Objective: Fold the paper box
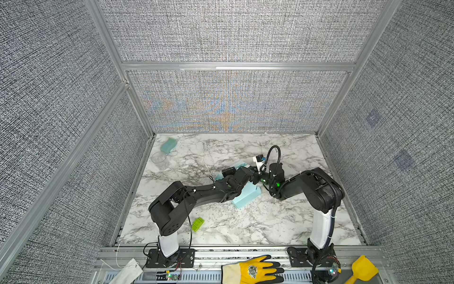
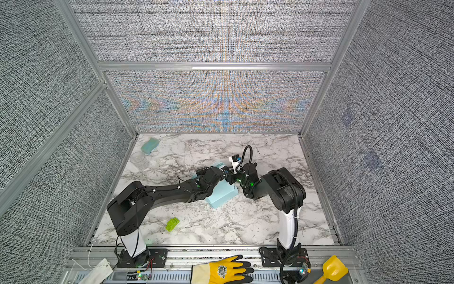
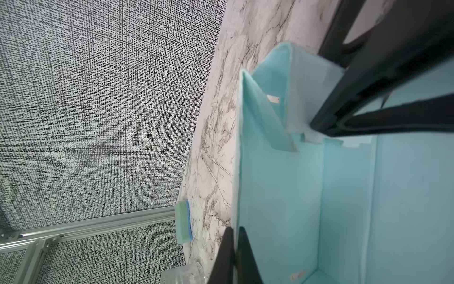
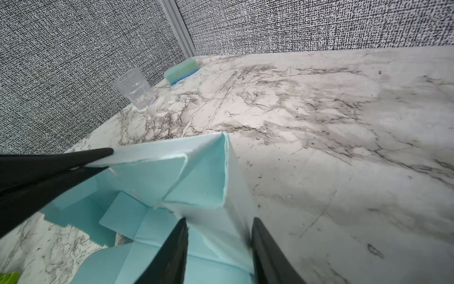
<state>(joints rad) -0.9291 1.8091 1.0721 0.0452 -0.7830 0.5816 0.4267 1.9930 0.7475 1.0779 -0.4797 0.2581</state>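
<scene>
The paper box (image 1: 247,196) (image 2: 221,196) is pale light-blue cardboard, partly folded, with its walls raised, and it sits mid-table under both wrists. My left gripper (image 3: 236,236) is shut on the thin edge of one side wall (image 3: 282,196). Its black fingers (image 4: 73,159) also show in the right wrist view, pinching that wall. My right gripper (image 4: 219,228) straddles the folded-over end wall (image 4: 204,177), one finger inside the box and one outside, with the jaws standing apart. In both top views the fingertips are hidden among the wrists.
A teal sponge (image 1: 168,145) and a clear glass (image 1: 159,158) stand at the far left corner. A lime-green brick (image 1: 197,224) lies near the left arm's base. A yellow glove (image 1: 253,270) and a yellow scoop (image 1: 363,270) lie on the front rail. Fabric walls enclose three sides.
</scene>
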